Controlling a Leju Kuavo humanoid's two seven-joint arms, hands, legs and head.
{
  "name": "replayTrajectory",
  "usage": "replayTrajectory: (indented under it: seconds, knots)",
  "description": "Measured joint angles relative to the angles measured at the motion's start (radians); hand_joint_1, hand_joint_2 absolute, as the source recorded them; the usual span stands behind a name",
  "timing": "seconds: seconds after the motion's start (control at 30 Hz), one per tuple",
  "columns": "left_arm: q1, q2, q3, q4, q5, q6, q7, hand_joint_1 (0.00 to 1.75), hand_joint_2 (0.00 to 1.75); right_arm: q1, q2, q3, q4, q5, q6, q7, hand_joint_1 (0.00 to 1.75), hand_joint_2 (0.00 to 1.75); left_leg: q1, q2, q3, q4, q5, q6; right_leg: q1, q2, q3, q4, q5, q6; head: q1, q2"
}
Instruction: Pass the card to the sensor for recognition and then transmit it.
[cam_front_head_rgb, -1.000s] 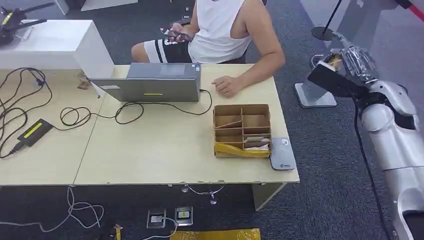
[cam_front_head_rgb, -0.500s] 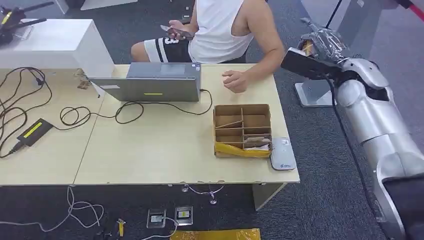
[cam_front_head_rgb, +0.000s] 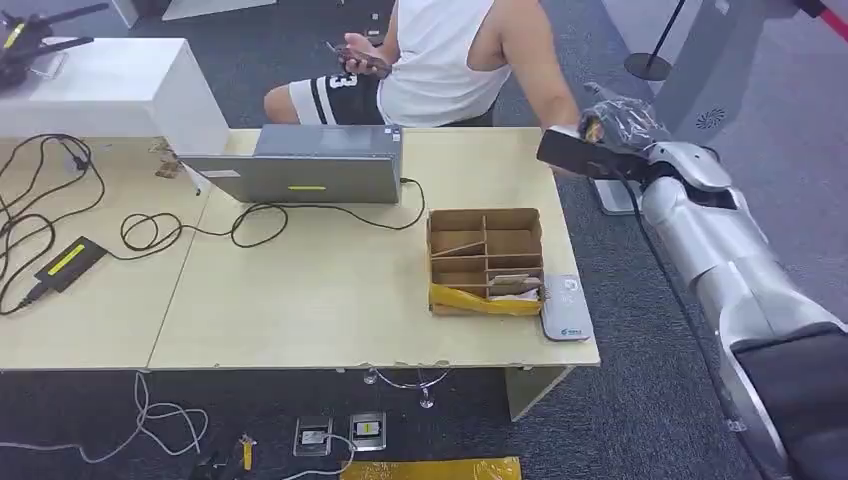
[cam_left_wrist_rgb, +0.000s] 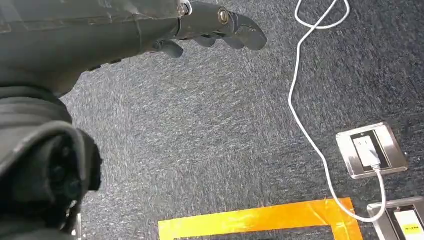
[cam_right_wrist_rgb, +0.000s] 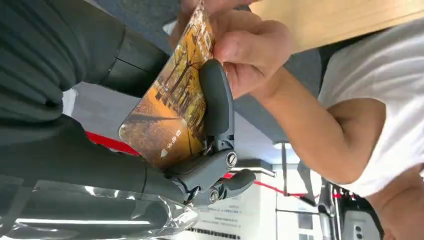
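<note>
Beyond the far right corner of the surface (cam_front_head_rgb: 300, 300), right hand (cam_front_head_rgb: 610, 125) raised, fingers (cam_right_wrist_rgb: 216, 100) closed on the card (cam_right_wrist_rgb: 170, 112). Card pinched flat between a dark finger lying across its face and the grey thumb behind it; picture of autumn trees on the face, orange and brown. At the card's outer end, past the fingertips, a person's hand (cam_right_wrist_rgb: 240, 50) gripping the same card, so both hold it at once. Person's forearm running away from the fingers toward a white sleeveless shirt.

Nearer to the robot than the fingers, on the surface: a cardboard divider box (cam_front_head_rgb: 485, 260) with yellow tape at its front, and just beside it, at the edge, a small grey sensor (cam_front_head_rgb: 565, 308). Well apart from the card, both.

Left hand (cam_left_wrist_rgb: 215, 27) hanging above grey carpet, fingers held open and holding nothing, touching nothing. Below the fingers, a white cable (cam_left_wrist_rgb: 310, 115) leading to a floor socket (cam_left_wrist_rgb: 370, 150), and orange tape (cam_left_wrist_rgb: 260, 220) on the floor.
</note>
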Motion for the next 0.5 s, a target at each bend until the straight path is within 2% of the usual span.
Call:
replayTrajectory:
  seconds: [0.17, 0.23, 0.3, 0.4, 0.47, 0.5]
  knots:
    - [0.000, 0.000, 0.000, 0.000, 0.000, -0.002, 0.002, 0.00, 0.00, -0.001, 0.006, 0.012, 0.023, 0.000, -0.003, 0.000, 1.75, 1.75, 0.000, 0.000, 0.000, 0.000, 0.000, 0.000, 0.000, 0.000, 0.000, 0.000, 0.000, 0.000, 0.000, 0.000]
    - [0.000, 0.000, 0.000, 0.000, 0.000, -0.004, 0.002, 0.00, 0.00, -0.001, 0.008, 0.014, 0.031, 0.000, -0.003, 0.000, 1.66, 1.75, 0.000, 0.000, 0.000, 0.000, 0.000, 0.000, 0.000, 0.000, 0.000, 0.000, 0.000, 0.000, 0.000, 0.000]
    - [0.001, 0.000, 0.000, 0.000, 0.000, -0.006, 0.002, 0.00, 0.00, -0.001, 0.010, 0.015, 0.036, 0.000, -0.003, 0.000, 0.00, 1.75, 0.000, 0.000, 0.000, 0.000, 0.000, 0.000, 0.000, 0.000, 0.000, 0.000, 0.000, 0.000, 0.000, 0.000]
    - [0.002, 0.000, 0.000, 0.000, 0.000, -0.006, 0.002, 0.00, 0.00, -0.001, 0.011, 0.018, 0.043, -0.006, -0.017, -0.008, 0.00, 1.75, 0.000, 0.000, 0.000, 0.000, 0.000, 0.000, 0.000, 0.000, 0.000, 0.000, 0.000, 0.000, 0.000, 0.000]
    - [0.003, -0.001, 0.000, 0.000, 0.000, -0.005, 0.002, 0.00, 0.00, 0.000, 0.012, 0.018, 0.047, -0.036, -0.051, -0.035, 0.00, 1.75, 0.000, 0.000, 0.000, 0.000, 0.000, 0.000, 0.000, 0.001, 0.000, 0.000, 0.000, 0.000, 0.000, 0.000]
    - [0.003, -0.001, 0.000, 0.000, 0.000, -0.004, 0.002, 0.00, 0.00, -0.001, 0.013, 0.016, 0.048, -0.056, -0.065, -0.052, 0.00, 0.00, 0.000, 0.000, 0.000, 0.000, 0.000, 0.000, 0.000, 0.001, 0.000, 0.000, 0.000, 0.000, 0.000, 0.000]
